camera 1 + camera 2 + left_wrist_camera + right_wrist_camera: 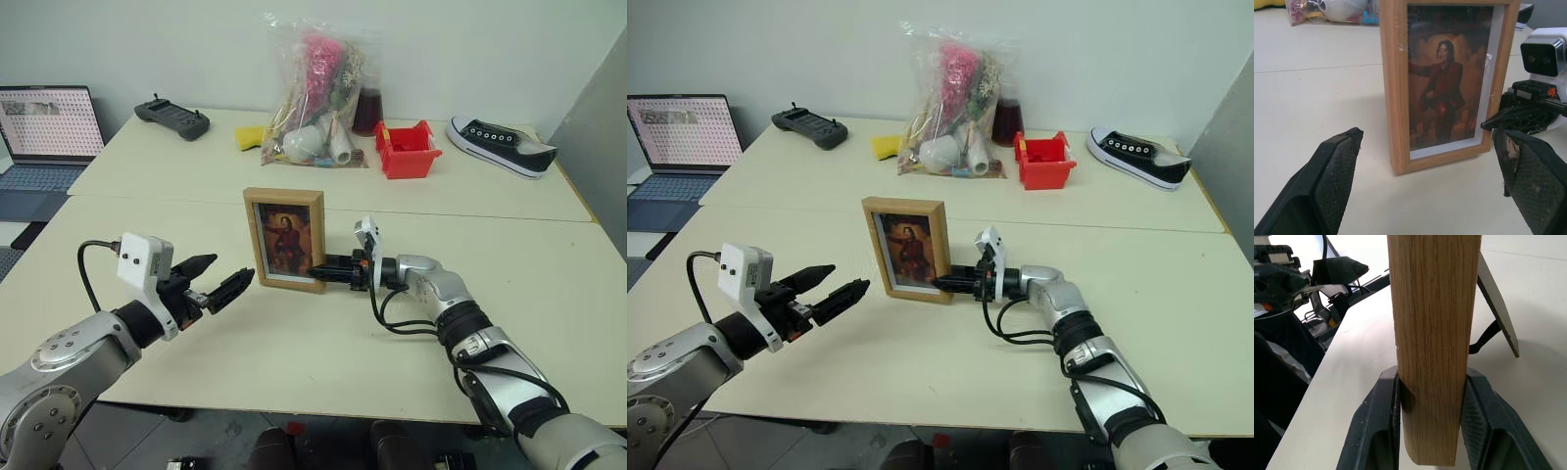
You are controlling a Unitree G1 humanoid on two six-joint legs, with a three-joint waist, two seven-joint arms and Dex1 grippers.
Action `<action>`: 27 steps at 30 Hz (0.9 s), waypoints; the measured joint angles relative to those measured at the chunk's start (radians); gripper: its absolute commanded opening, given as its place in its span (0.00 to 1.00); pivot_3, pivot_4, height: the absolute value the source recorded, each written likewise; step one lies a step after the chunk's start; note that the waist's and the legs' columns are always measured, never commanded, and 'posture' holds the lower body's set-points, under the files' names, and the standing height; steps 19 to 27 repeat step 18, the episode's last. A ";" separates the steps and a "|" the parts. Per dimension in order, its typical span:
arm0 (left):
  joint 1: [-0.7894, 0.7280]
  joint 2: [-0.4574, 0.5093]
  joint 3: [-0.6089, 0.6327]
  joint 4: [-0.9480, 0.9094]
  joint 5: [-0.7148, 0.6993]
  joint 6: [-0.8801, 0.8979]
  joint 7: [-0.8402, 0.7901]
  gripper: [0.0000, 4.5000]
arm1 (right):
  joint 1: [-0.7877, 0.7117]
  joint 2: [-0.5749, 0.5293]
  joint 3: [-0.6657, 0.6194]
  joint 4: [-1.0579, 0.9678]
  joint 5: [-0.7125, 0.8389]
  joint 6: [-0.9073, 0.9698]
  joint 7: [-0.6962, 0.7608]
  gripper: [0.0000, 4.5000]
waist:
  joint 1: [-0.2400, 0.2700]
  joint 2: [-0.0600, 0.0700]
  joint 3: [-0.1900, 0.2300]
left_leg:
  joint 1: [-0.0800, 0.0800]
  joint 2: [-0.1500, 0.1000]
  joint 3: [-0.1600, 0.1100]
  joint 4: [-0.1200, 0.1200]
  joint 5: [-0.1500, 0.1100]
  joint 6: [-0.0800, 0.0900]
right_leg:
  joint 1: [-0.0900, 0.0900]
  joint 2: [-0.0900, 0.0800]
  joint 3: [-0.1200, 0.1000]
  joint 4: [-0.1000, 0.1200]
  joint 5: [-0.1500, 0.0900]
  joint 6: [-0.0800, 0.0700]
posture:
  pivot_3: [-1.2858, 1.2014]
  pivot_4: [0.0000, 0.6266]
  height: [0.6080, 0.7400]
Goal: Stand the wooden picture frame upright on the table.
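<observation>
1. The picture frame is seen standing upright on the near half of the worktop, just in front of the seam that runs across it, with the portrait of a red-clad figure turned toward the camera.
2. In the right wrist view, the fold-out stand is seen swung out behind the frame, its lower end resting on the worktop.
3. The right gripper is held level and pointed across at the frame's right edge; its two fingers are pressed against the front and back faces of that wooden edge low down, so the frame is gripped.
4. The left gripper is held just left of the frame, pointed toward it, with its fingers spread wide and nothing between them; the frame is not touched by it.
5. On the far half of the worktop a clear bag of mixed items, a red bin, a black-and-white sneaker, a yellow object and a black handheld controller are laid out, well apart from the frame.
6. A laptop with a lit screen is placed off the left end of the worktop.
</observation>
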State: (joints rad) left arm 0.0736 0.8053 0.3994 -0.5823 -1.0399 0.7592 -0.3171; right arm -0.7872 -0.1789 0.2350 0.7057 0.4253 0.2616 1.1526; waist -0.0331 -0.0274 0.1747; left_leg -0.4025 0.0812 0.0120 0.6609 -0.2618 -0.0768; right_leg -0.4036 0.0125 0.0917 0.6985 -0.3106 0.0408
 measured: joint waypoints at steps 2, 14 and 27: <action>-0.008 0.000 0.000 0.009 0.012 0.000 -0.010 1.00 | 0.013 -0.005 -0.009 -0.001 -0.013 0.000 0.000 0.57 | 0.000 0.000 0.000 | 0.000 0.000 0.000 0.000 0.000 0.000 | 0.000 0.000 0.000 0.000 0.000 0.000 | 0.52 0.24 1.00; -0.112 0.036 -0.023 0.119 0.056 0.045 -0.119 1.00 | 0.132 -0.214 -0.024 -0.248 -0.074 0.065 0.061 0.99 | 0.006 0.000 0.000 | -0.001 -0.001 0.000 0.000 0.000 0.000 | 0.000 0.000 0.000 -0.001 0.000 0.000 | 0.52 0.24 1.00; -0.185 0.120 -0.045 0.203 0.073 0.083 -0.209 1.00 | 0.196 -0.399 -0.070 -0.490 -0.047 0.197 0.076 0.99 | -0.001 0.000 0.001 | 0.000 0.000 0.000 0.000 0.000 0.000 | -0.001 0.002 0.001 0.000 0.000 0.000 | 0.52 0.24 1.00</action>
